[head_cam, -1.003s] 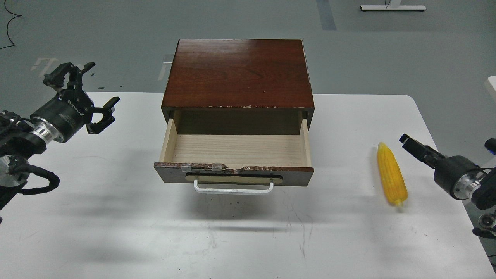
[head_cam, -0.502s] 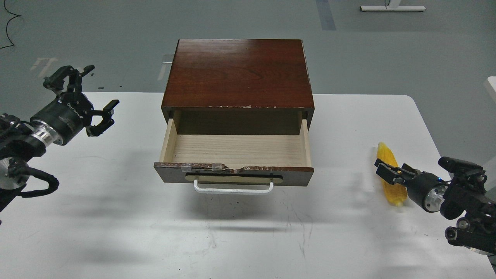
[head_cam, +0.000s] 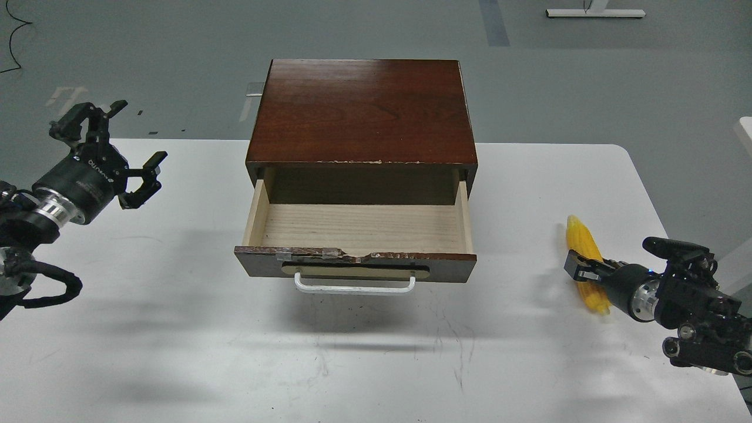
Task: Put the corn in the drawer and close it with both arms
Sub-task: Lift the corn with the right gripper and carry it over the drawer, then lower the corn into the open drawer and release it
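Head view shows my right gripper [head_cam: 578, 269] pinching the corn [head_cam: 581, 244] on the white table [head_cam: 176, 329], right of the drawer [head_cam: 358, 267], which stands pulled out. My left gripper [head_cam: 111, 150] hovers spread at far left.

The dark brown wooden drawer [head_cam: 355, 263] with a white bar handle stands pulled open at the middle of the white tabletop [head_cam: 176, 329], its pale wood inside bare. The bright yellow corn cob [head_cam: 578, 238] lies far right, tapered end pointing away, slightly blurred.
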